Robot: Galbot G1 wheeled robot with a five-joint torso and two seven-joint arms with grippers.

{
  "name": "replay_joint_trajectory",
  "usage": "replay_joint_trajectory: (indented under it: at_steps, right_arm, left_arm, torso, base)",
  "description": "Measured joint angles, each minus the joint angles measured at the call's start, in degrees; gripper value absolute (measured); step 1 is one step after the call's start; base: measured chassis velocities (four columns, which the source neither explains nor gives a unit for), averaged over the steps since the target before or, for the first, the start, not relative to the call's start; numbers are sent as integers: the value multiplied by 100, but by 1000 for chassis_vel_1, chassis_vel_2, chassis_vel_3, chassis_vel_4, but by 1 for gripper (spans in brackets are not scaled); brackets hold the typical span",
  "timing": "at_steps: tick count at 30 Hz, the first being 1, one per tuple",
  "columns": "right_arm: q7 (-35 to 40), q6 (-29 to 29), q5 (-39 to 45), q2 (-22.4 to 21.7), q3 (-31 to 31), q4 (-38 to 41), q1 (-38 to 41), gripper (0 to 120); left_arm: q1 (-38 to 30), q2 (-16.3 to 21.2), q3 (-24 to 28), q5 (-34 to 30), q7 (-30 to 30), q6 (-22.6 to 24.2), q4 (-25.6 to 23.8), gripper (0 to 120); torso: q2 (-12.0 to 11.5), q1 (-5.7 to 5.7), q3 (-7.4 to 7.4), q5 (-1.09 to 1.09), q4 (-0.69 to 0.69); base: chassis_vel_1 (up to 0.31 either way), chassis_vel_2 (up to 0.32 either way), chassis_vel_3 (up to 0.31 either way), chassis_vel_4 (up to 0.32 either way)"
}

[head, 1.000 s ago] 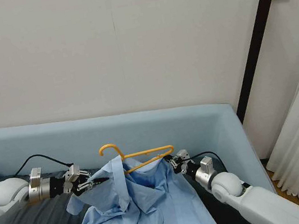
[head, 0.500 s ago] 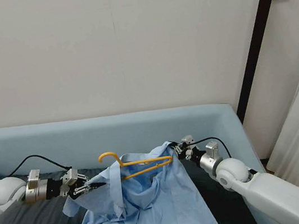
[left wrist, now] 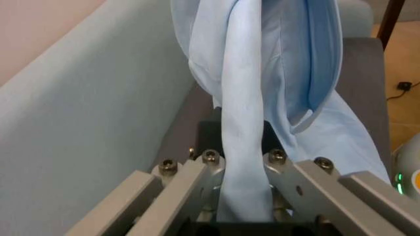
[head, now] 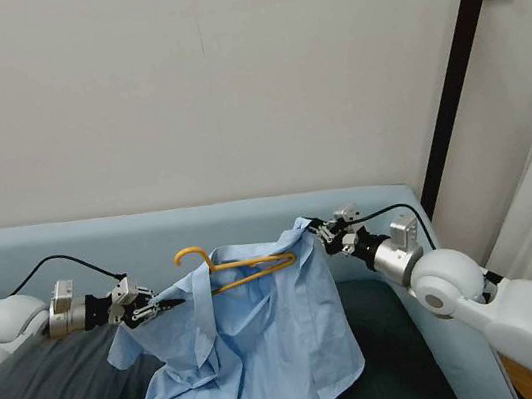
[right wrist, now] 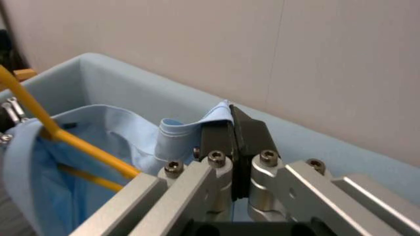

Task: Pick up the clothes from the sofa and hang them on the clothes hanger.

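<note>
Shirt held up between both jaws above the sofa, left jaws clamped on a fold of it, right jaws clamped on its collar edge, hanger inside the shirt between them, hook nearer the left jaws

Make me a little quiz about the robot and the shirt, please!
1. What colour is the shirt?
2. True or false: the left tool and the right tool are each shut on the shirt, one on each side.
3. Where is the yellow hanger? A: inside the shirt, with its hook poking out. B: bare, with no shirt on it. C: snapped in two.

Key: 1 light blue; 2 true; 3 A.
</note>
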Motion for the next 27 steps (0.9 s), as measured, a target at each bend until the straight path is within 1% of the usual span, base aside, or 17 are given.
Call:
replay_joint_trajectory:
  at_steps: [4, 7, 11, 15, 18, 24, 27]
  right_arm:
    - [34, -76, 21, -119, 42, 263, -74, 0]
    - [50, -105, -63, -156, 74, 309, -181, 0]
    - [226, -134, -246, -108, 62, 11, -235, 0]
    - [306, -134, -238, -51, 62, -115, -179, 0]
    - [439, -166, -36, -20, 90, 94, -81, 0]
    - [574, -210, 217, -38, 114, 379, 69, 0]
    - [630, -232, 407, -128, 151, 693, 108, 0]
  left_arm:
    - [-59, -15, 6, -37, -123, 15, 0, 2]
    - [-80, -1, -6, -170, -159, 35, -22, 2]
    - [-64, 95, -53, -280, -143, 45, -66, 2]
    - [14, 133, -125, -229, -154, 46, -63, 2]
    - [124, 161, -182, -80, -182, 46, -14, 2]
    - [179, 182, -197, 10, -217, 42, -14, 2]
    - [185, 151, -197, 46, -382, 41, -46, 2]
  torso:
    - [0, 0, 0, 0, -1]
    - [0, 0, 0, -1, -1]
    - [0, 0, 0, 1, 0]
    - [0, 1, 0, 0, 0]
    - [0, 0, 0, -1, 0]
    - [0, 0, 0, -1, 1]
    - [0, 0, 0, -1, -1]
  base:
    - [0, 0, 0, 0]
    - [0, 0, 0, 0]
    - [0, 0, 0, 0]
    - [0, 0, 0, 0]
    - [0, 0, 0, 0]
    - [0, 0, 0, 0]
    - [0, 0, 0, 0]
